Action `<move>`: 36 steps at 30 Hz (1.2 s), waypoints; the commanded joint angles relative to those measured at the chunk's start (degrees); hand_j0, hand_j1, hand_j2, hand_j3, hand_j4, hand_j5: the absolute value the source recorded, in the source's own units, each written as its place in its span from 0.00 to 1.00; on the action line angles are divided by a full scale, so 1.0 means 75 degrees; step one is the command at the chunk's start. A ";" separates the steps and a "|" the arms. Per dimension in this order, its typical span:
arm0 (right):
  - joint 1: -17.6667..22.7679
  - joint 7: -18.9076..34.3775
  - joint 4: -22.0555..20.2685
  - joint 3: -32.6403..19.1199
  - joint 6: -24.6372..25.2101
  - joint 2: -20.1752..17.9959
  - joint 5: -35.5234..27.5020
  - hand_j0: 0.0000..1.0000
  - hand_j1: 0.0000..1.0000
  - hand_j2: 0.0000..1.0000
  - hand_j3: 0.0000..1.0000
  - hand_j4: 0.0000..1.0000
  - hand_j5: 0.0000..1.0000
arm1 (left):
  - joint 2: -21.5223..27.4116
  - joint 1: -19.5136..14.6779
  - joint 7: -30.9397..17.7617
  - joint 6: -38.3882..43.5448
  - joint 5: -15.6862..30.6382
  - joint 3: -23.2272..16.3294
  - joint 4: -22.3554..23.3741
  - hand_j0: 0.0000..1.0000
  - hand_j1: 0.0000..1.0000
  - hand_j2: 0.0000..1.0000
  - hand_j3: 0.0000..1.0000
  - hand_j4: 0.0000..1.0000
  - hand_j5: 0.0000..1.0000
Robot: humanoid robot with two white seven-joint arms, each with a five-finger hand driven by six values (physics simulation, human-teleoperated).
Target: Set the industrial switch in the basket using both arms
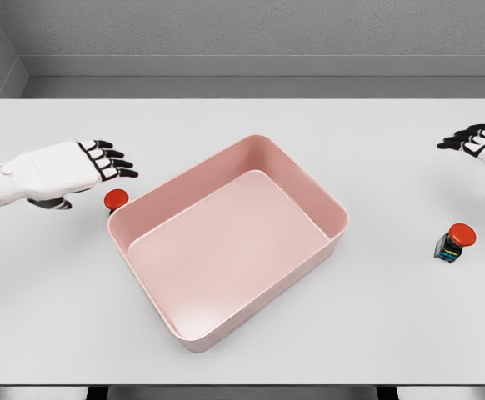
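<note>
The pink basket (226,242) sits empty in the middle of the white desk (51,317), so nothing has gone in yet. Two red-capped switches are in sight. One switch (455,242) stands well to the right of the basket, out in the open. The other switch (115,199) sits just beside the basket's left corner, partly hidden by the rim. The left hand (88,162) hovers near that left switch with its fingers (113,158) spread wide and holding nothing. The right hand (480,142) hangs at the far right edge, above and apart from the right switch, fingers loosely open and empty too. By the look of it, every step remains: reaching, grasping, carrying and dropping into the basket.
</note>
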 commanded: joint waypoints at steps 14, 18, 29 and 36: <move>0.0715 0.0206 -0.1301 -0.0149 0.0003 -0.0784 -0.0024 1.00 1.00 1.00 1.00 1.00 1.00 | -0.0601 -0.0117 -0.0476 0.0564 -0.0559 -0.0555 -0.0033 0.99 0.99 0.99 0.99 0.99 0.99; 0.0891 0.0218 -0.1301 -0.0137 0.0003 -0.0854 0.0093 1.00 1.00 1.00 1.00 1.00 1.00 | -0.0601 -0.0117 -0.0476 0.0576 -0.0559 -0.0555 -0.0033 0.98 0.98 0.98 0.98 0.98 0.98; 0.1242 0.0218 -0.1429 -0.0090 0.0003 -0.0948 0.0140 1.00 1.00 1.00 1.00 1.00 1.00 | -0.0578 -0.0117 -0.0476 0.0599 -0.0571 -0.0567 -0.0021 0.86 0.86 0.86 0.86 0.86 0.86; 0.1441 0.0382 -0.1687 -0.0090 0.0003 -0.0960 0.0129 1.00 1.00 1.00 1.00 1.00 1.00 | -0.0542 -0.0117 -0.0464 0.0587 -0.0559 -0.0567 -0.0033 0.77 0.77 0.77 0.77 0.77 0.77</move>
